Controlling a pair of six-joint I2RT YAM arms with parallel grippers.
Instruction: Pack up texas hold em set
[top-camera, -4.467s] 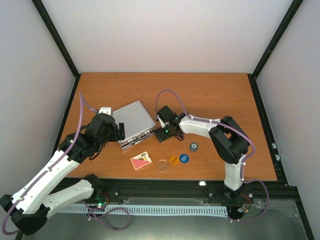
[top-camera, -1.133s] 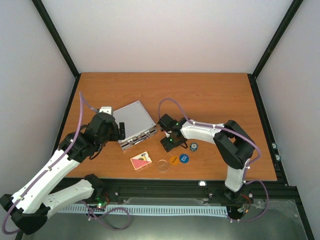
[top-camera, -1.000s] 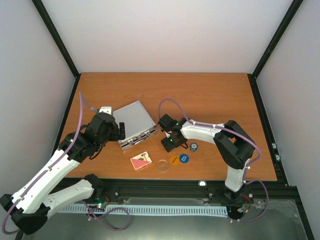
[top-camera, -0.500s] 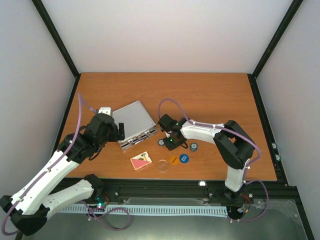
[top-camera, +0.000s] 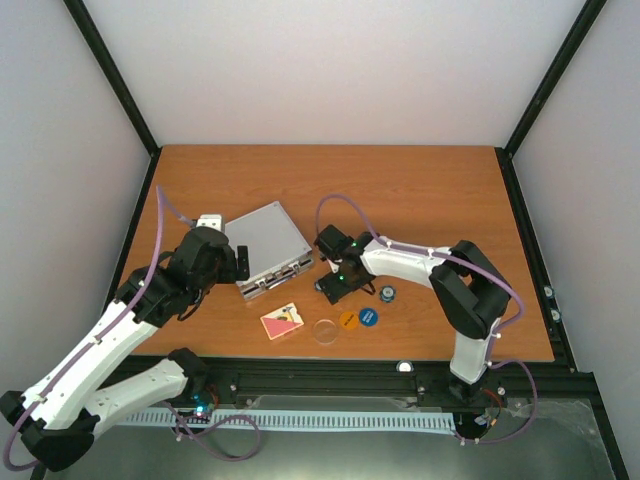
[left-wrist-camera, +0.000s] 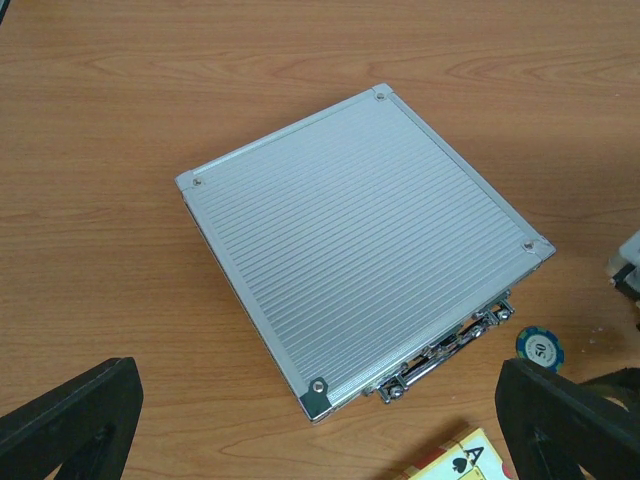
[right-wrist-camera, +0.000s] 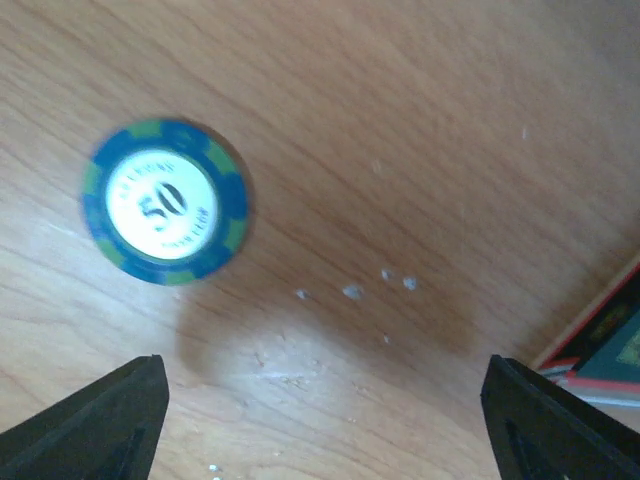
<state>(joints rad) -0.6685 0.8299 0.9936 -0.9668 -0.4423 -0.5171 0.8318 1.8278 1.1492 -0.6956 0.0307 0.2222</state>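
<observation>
Jaws apart and empty, the left gripper (left-wrist-camera: 315, 378) hovers over the shut case (left-wrist-camera: 360, 250), seemingly to open it, while the right gripper (right-wrist-camera: 322, 385), likewise spread, overlooks a chip (right-wrist-camera: 165, 202) just beside that case.

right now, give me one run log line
case: shut | left hand: open, near case | right hand: open, above blue chip on table

The left arm (top-camera: 100, 345) and right arm (top-camera: 405, 255) are smooth white shells with black joints (a green light (top-camera: 340, 268) glows just behind the right gripper (top-camera: 330, 286)). A lilac cable (top-camera: 340, 196) loops back from behind it, another from behind the left gripper (left-wrist-camera: 320, 425). The fingers (left-wrist-camera: 70, 420) are matte black wedges.
</observation>
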